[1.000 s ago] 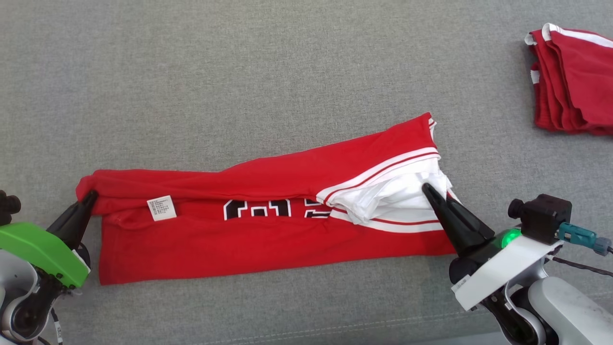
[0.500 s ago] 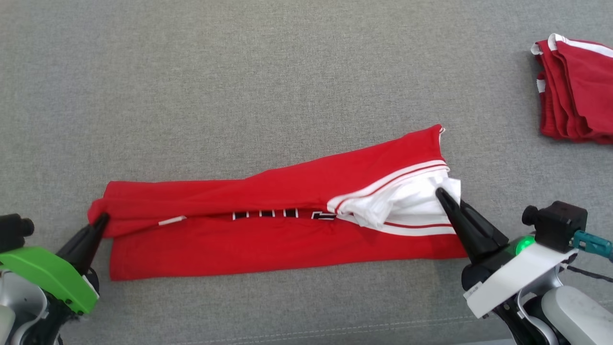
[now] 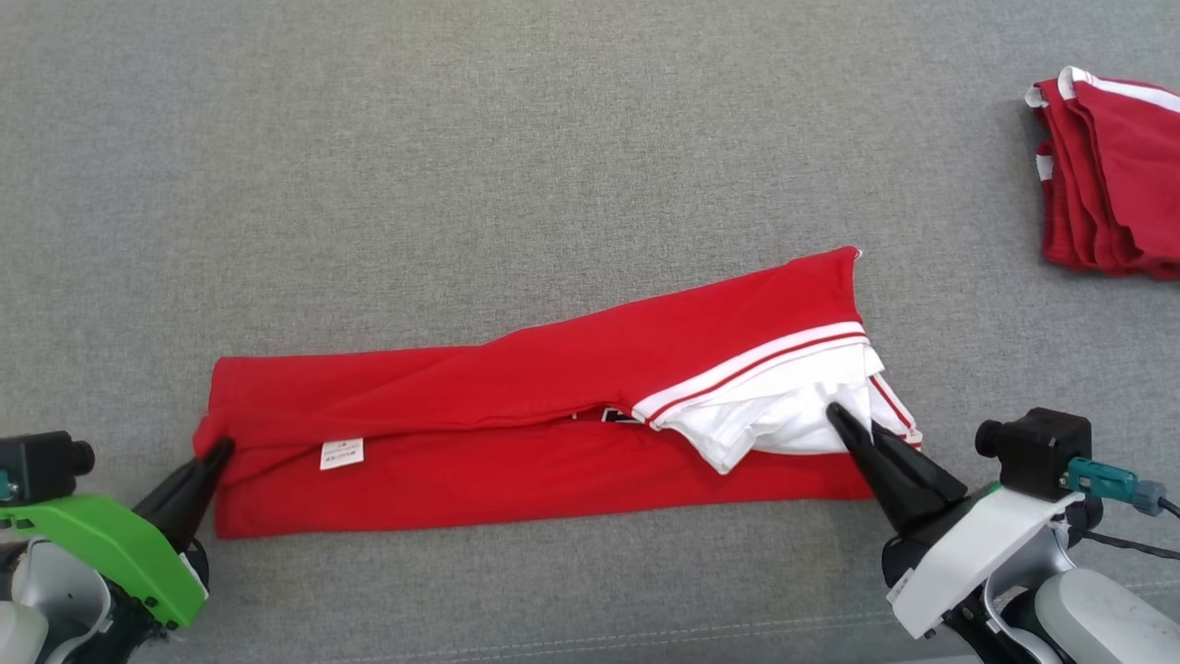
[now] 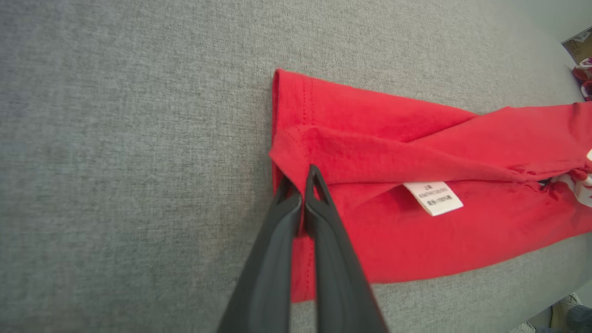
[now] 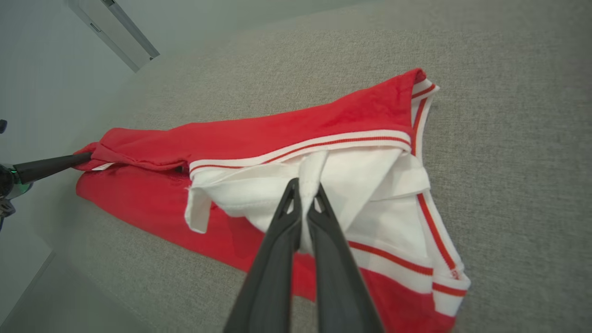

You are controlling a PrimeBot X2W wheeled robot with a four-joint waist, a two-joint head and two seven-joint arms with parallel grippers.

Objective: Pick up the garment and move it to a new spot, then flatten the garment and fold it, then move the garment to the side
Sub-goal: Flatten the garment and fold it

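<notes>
The garment [image 3: 516, 415] is a red jersey with white and red trim, lying as a long folded band across the grey cloth surface. A white label [image 3: 342, 454] shows near its left end. My left gripper [image 3: 221, 447] is shut on the garment's left edge; in the left wrist view the fingers [image 4: 319, 194] pinch the red hem of the garment [image 4: 416, 231]. My right gripper [image 3: 834, 413] is shut on the white part at the right end, and in the right wrist view the fingertips [image 5: 296, 194] clamp a white fold of the garment [image 5: 323, 120].
A stack of folded red garments [image 3: 1115, 175] lies at the far right edge of the grey surface [image 3: 461, 166]. A seam [image 3: 553, 641] runs along the surface's near edge.
Both grippers have drawn the upper layer toward me over the lower one, hiding the black print. The whole picture has also shifted, so the camera has moved.
</notes>
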